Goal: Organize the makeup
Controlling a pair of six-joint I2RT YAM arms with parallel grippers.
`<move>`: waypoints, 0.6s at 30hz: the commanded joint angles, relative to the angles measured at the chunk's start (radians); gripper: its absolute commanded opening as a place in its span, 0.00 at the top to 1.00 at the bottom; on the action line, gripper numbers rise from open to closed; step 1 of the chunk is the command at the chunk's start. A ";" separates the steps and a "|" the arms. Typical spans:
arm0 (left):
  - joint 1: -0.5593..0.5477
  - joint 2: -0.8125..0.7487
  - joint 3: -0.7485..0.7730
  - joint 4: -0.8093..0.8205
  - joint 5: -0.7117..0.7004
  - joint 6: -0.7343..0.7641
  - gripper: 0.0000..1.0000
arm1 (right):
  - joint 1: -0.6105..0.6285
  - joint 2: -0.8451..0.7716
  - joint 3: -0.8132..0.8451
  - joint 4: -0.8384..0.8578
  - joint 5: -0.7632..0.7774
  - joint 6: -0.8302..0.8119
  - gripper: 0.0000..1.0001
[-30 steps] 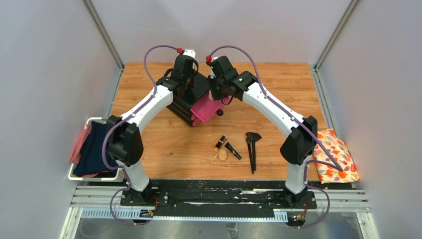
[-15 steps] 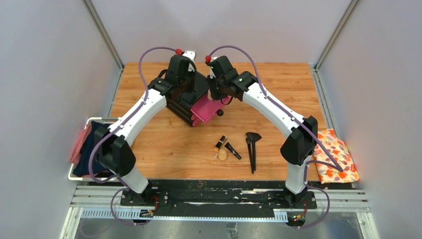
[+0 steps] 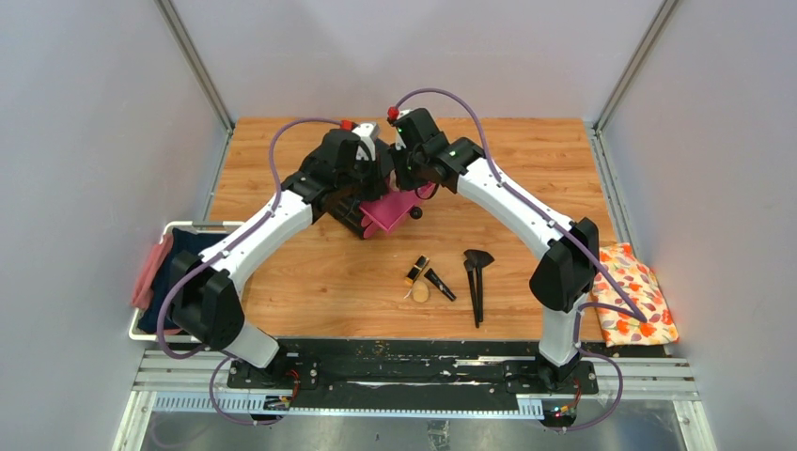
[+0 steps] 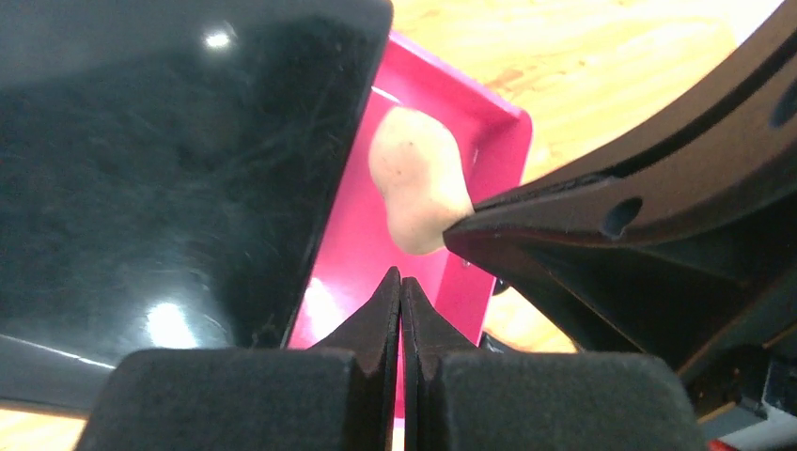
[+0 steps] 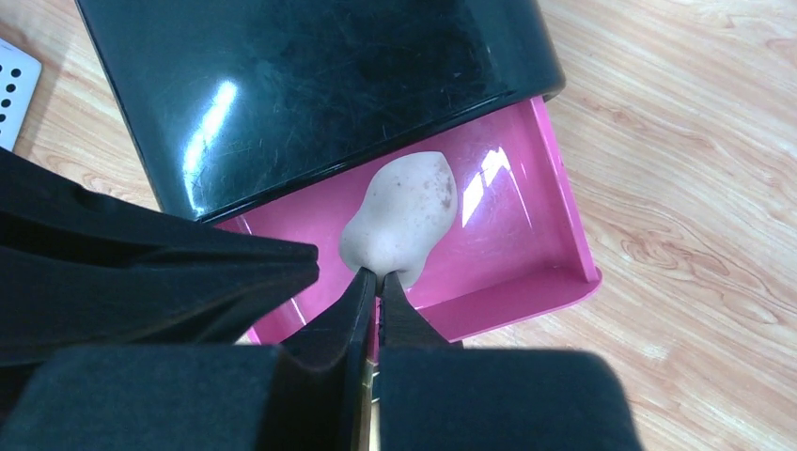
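One beige sponge point(image 5: 404, 211) lies in the open pink drawer point(image 5: 526, 254) of the black box point(image 5: 310, 85). My right gripper point(image 5: 378, 277) is shut on the sponge's near end, and the sponge also shows in the left wrist view point(image 4: 418, 188). My left gripper point(image 4: 401, 282) is shut and empty just above the drawer point(image 4: 489, 141), beside the right one. In the top view both grippers meet over the box and drawer point(image 3: 387, 216). On the table lie the black-and-gold case point(image 3: 416, 271), a second sponge point(image 3: 420, 293), the black tube point(image 3: 440, 284) and the brushes point(image 3: 476, 282).
A white basket point(image 3: 179, 225) holding pink and dark cloths sits off the table's left edge. An orange floral cloth point(image 3: 634, 291) lies off the right edge. Grey walls close in the back and sides.
My left arm has swung right over the black box towards the drawer. The right arm and the loose makeup have stayed where they were.
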 commanded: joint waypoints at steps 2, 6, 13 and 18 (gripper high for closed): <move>-0.003 -0.057 -0.064 0.141 0.122 -0.062 1.00 | 0.010 -0.036 -0.038 0.033 -0.014 0.025 1.00; -0.003 -0.054 -0.086 0.189 0.158 -0.083 1.00 | 0.009 -0.038 -0.048 0.039 -0.058 0.030 1.00; -0.003 -0.055 -0.085 0.199 0.152 -0.083 1.00 | 0.009 -0.054 -0.063 0.045 -0.089 0.038 1.00; -0.003 -0.038 -0.086 0.191 0.133 -0.077 1.00 | 0.009 -0.084 -0.076 0.053 -0.108 0.043 1.00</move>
